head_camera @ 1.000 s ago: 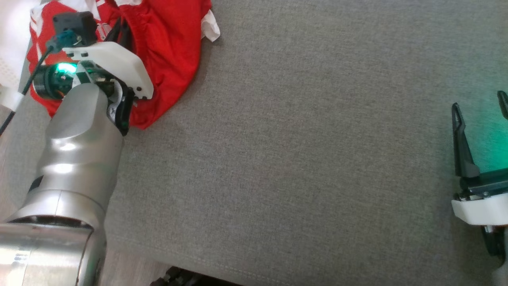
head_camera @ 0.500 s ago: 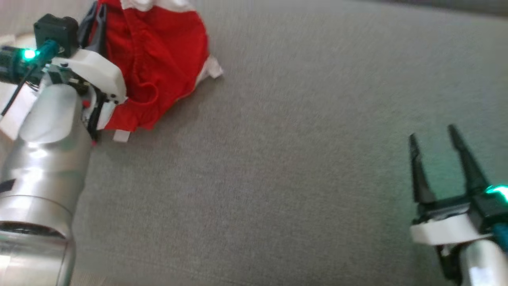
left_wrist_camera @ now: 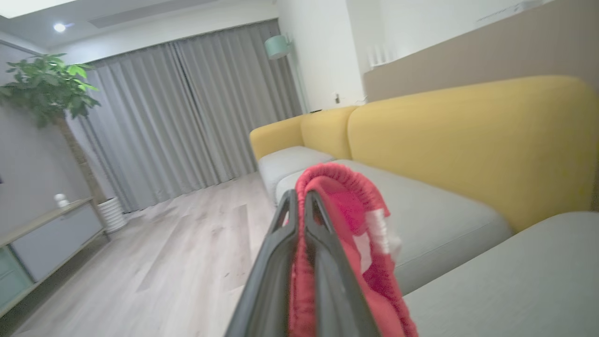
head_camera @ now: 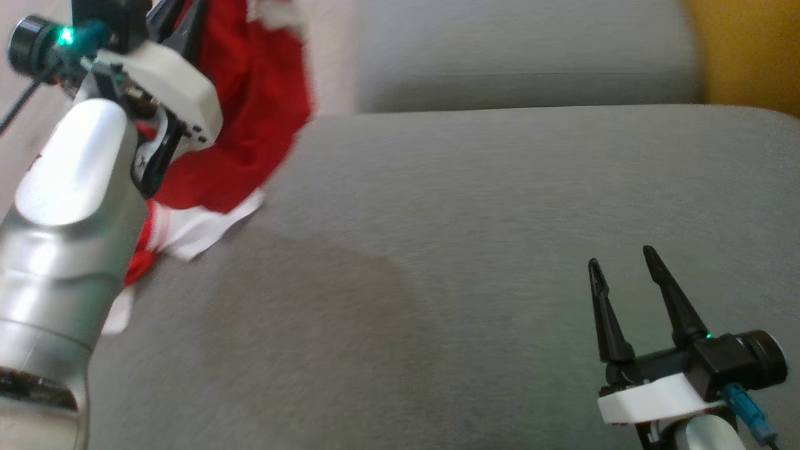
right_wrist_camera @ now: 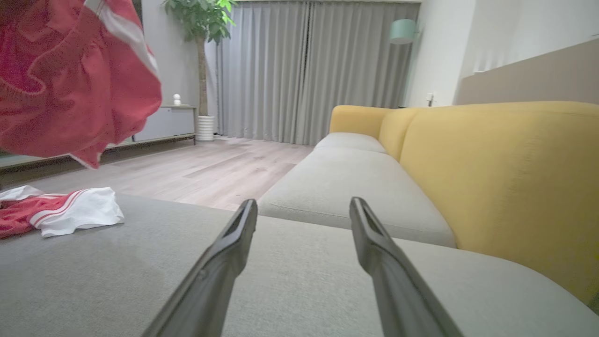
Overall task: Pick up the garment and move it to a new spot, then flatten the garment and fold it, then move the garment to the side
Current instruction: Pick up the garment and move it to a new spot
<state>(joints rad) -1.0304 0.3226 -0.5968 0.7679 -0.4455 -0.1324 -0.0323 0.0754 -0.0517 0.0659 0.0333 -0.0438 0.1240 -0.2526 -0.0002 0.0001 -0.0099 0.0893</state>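
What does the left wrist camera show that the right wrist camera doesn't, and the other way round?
Left wrist view: the left gripper shut on the red garment, pinching its gathered edge close up. Right wrist view: the right gripper open above the grey cushion, the garment hanging at upper left, and red-and-white cloth lying on the cushion; whether it joins the garment I cannot tell. Both: the garment, yellow sofa back, grey curtains, potted plant and wood floor.
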